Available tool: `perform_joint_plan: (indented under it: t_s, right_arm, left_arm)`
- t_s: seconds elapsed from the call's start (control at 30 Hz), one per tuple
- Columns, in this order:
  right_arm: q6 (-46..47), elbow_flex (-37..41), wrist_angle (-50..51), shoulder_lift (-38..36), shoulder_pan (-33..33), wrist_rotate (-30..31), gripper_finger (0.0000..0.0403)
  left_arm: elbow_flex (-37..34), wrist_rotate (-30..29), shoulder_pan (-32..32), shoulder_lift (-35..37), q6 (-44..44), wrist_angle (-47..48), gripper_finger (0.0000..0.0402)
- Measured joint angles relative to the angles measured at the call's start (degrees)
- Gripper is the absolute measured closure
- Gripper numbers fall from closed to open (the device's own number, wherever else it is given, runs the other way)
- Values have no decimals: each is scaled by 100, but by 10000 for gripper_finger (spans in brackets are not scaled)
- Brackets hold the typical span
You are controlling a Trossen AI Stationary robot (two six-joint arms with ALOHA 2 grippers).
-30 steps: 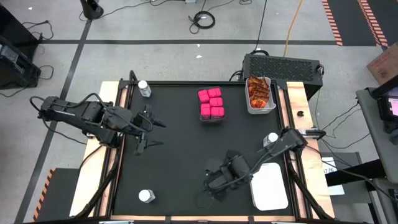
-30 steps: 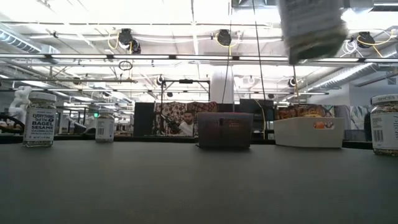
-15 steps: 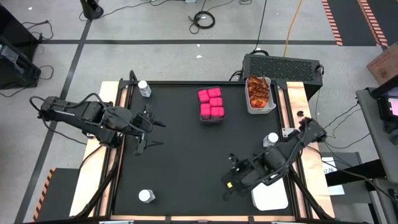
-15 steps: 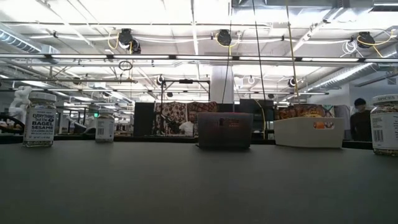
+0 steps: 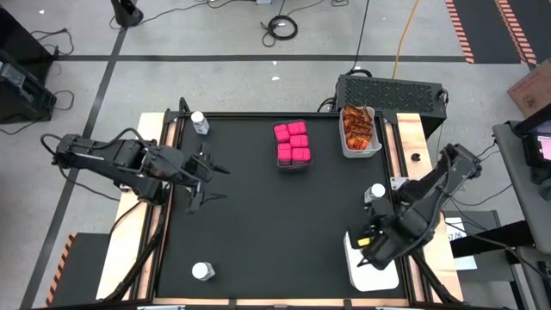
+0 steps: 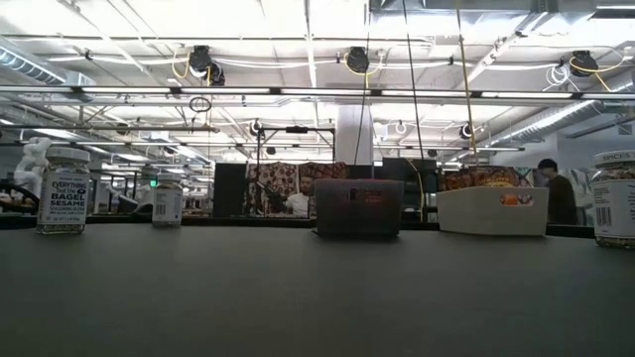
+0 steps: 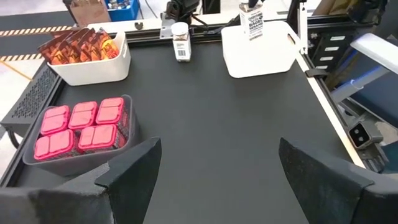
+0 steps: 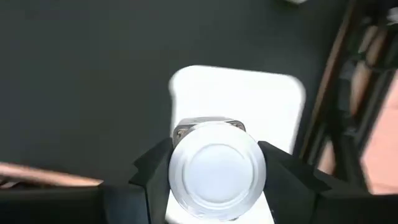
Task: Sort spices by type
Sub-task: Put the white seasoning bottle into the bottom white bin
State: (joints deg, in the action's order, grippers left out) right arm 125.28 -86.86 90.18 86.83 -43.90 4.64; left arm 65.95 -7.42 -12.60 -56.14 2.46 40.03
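Note:
My right gripper (image 5: pixel 369 242) is shut on a clear jar with a white lid (image 8: pixel 216 171), which hangs over the flat white board (image 5: pixel 379 271) at the near right. Three more jars stand on the mat: far left (image 5: pixel 200 122), near left (image 5: pixel 202 271) and by the right edge (image 5: pixel 375 194). Pink packs (image 5: pixel 293 144) fill the dark grey tray. Orange-red sachets (image 5: pixel 358 127) lie in the far white bin. My left gripper (image 7: pixel 217 180) waits open at the left side. My right gripper pinches the jar between its two fingers (image 8: pixel 155 169), one on each side of the top by the white lid. The fingers point down from above. The jar (image 7: pixel 251 18) hangs upright, lifted clear over the white board.
The black mat's middle is bare. The low view shows two jars at its left (image 6: pixel 62 188) (image 6: pixel 167 201), one at its right (image 6: pixel 615 198), the tray (image 6: pixel 359 206) and a white bin (image 6: pixel 493 210). People show in the room behind.
My right gripper has carried the jar from the near middle of the mat toward the table's right edge, ending over the near-right white board, and it has rolled about its downward axis on the way. The jar has left the top of the low view.

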Motion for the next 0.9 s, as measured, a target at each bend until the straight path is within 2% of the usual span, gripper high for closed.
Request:
perform_joint_plan:
  t_s: [0.37, 0.7, 0.9]
  right_arm:
    - [76, 1006, -103, -16, -116, -9, 207]
    - [78, 2094, -1102, -7, -105, -51, 207]
    - [118, 2356, -1283, -22, -74, -302, 206]
  left_arm:
    - [0, 1, 106, 0, 10, -4, 73]
    - [0, 2, 101, 0, 131, -4, 73]
    - [0, 2, 101, 0, 157, -7, 73]
